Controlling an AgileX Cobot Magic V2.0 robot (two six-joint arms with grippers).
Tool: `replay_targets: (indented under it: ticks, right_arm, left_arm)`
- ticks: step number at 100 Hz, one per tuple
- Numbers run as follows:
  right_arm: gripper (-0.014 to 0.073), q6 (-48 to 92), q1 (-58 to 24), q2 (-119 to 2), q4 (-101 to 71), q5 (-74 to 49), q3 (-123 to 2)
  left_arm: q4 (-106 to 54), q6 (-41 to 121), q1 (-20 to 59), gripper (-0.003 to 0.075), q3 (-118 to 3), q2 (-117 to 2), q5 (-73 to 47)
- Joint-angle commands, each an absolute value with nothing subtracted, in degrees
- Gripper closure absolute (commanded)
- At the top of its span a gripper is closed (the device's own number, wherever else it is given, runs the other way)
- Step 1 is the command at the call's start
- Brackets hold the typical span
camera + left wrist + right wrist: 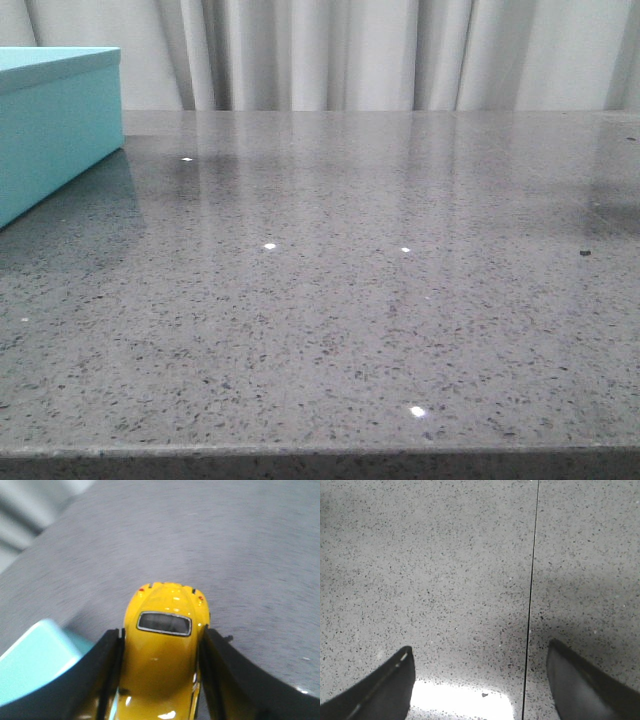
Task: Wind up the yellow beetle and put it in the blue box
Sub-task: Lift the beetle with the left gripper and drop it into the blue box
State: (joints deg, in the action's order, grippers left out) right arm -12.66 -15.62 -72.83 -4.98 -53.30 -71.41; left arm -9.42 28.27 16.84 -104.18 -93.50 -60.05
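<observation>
Front view: even, soft light, small specular dots on the glossy table [330, 330]. My left wrist view is motion-blurred, table streaked, highlights on the yellow beetle [165, 645]. My right wrist view is sharp, with a blown-out glare patch between my fingers [390, 690].

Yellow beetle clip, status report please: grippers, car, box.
Left gripper shut on glossy yellow beetle toy car, held above table. Right gripper open, empty. Turquoise-blue box lid on, far left.

A glossy grey speckled stone table [330, 330] mirrors light spots before pale pleated curtains [380, 55].
</observation>
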Motion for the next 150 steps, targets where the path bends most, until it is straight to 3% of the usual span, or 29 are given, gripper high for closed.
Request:
replay_targets:
  ticks: [1,50,82,108,117,134,150]
  right_arm:
    - [0.0045,-11.8,-15.6,-71.1,-5.2,-50.3,-72.8]
    - [0.0045,-11.8,-15.6,-71.1,-5.2,-49.2,-72.8]
    - [0.0045,-11.8,-15.6,-71.1,-5.2,-49.1,-72.8]
    - [0.0045,-11.8,-15.6,-71.1,-5.2,-48.8,-72.8]
    - [0.0045,-11.8,-15.6,-71.1,-5.2,-48.8,-72.8]
    - [0.0045,-11.8,-15.6,-71.1,-5.2,-48.8,-72.8]
    - [0.0045,-11.8,-15.6,-71.1,-5.2,-48.8,-72.8]
  left_arm:
    - [-4.4,17.8,14.6,0.0603,-108.1,-91.1,-60.0]
    - [-2.9,6.4,-1.3,0.0603,-101.6,-91.3,-66.3]
    - [-2.7,4.7,-2.4,0.0603,-85.4,-91.3,-52.9]
    - [-2.7,4.1,-2.4,0.0597,-79.7,-91.3,-49.1]
    - [-2.7,4.1,-2.4,0.0547,-79.7,-91.3,-49.0]
    - [-2.7,4.1,-2.4,0.0353,-79.7,-91.3,-48.9]
    - [-2.7,4.1,-2.4,0.0314,-79.7,-91.3,-48.9]
